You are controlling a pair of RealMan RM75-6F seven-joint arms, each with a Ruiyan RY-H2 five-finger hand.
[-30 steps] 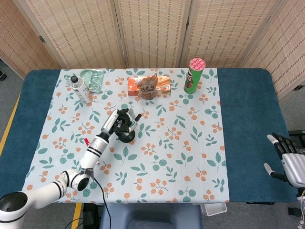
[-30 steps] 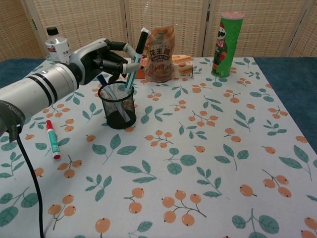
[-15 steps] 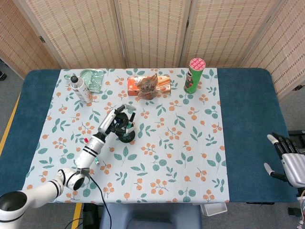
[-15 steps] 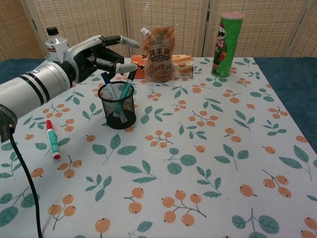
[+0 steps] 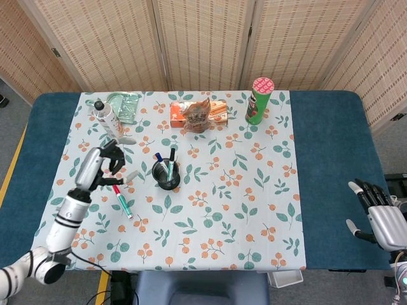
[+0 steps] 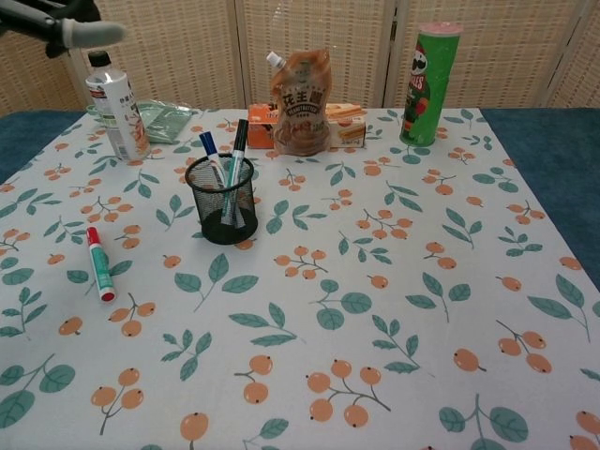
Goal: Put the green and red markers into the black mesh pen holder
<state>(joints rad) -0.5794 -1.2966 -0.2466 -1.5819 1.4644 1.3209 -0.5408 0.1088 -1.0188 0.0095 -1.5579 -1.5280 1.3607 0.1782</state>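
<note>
The black mesh pen holder [image 5: 166,175] [image 6: 222,201] stands left of the table's middle. The green marker [image 6: 232,173] leans upright inside it, black cap up, beside a blue marker [image 6: 210,150]. A red-capped marker [image 5: 122,201] [image 6: 98,264] lies flat on the cloth to the left of the holder. My left hand [image 5: 105,166] hovers left of the holder and high above the red marker's far end, fingers apart, holding nothing; only its fingertips [image 6: 80,32] show in the chest view. My right hand [image 5: 375,219] hangs open off the table's right side.
A white bottle [image 5: 108,118] [image 6: 111,105] and a green packet [image 5: 124,105] sit at the back left. A snack pouch [image 5: 198,114] [image 6: 302,90] and an orange box [image 5: 218,108] are at the back middle, and a green chip can [image 5: 259,100] [image 6: 427,84] at the back right.
My left hand released the green marker into the holder, then drew back to the left, away from it. The right hand barely moved.
</note>
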